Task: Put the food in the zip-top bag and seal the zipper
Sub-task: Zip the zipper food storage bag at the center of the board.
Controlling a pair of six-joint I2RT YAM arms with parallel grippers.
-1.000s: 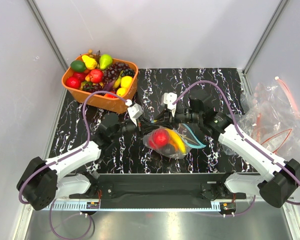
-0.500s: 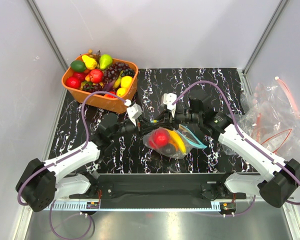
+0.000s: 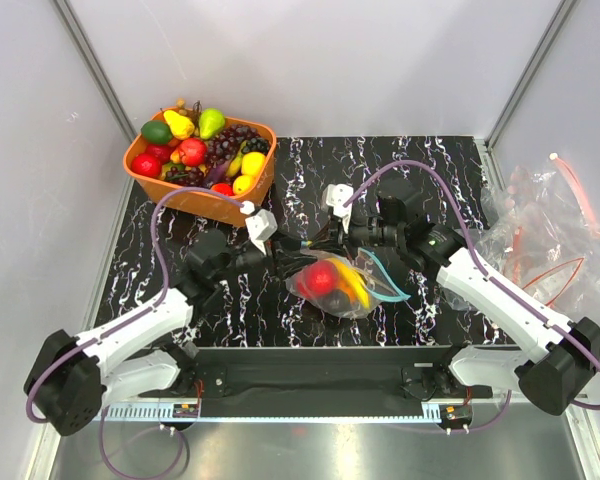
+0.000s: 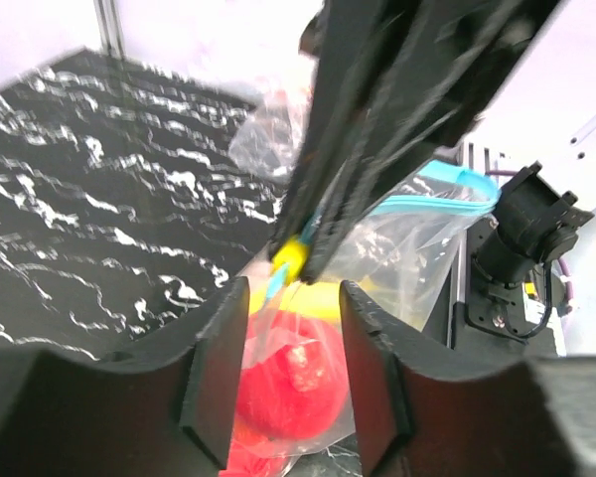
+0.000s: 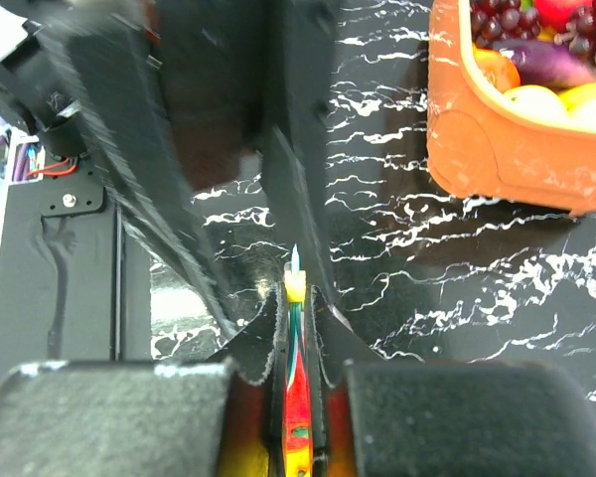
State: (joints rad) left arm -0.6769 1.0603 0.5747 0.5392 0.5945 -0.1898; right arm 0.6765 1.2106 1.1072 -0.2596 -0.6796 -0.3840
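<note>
Seeing my right tool [image 5: 296, 318] pinching thin blue zipper [image 4: 427, 204] | left tool [image 4: 293, 293] spread | glossy round food [image 3: 322, 277] in clear zip-top bag [image 3: 358, 303]

Left gripper [image 4: 293, 298] jaws apart – right gripper [image 5: 296, 308] pinched nearly closed; both arms angled inward, tips near.

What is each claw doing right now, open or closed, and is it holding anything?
Left gripper: open, holding nothing.
Right gripper: closed, pinching the zipper.
</note>
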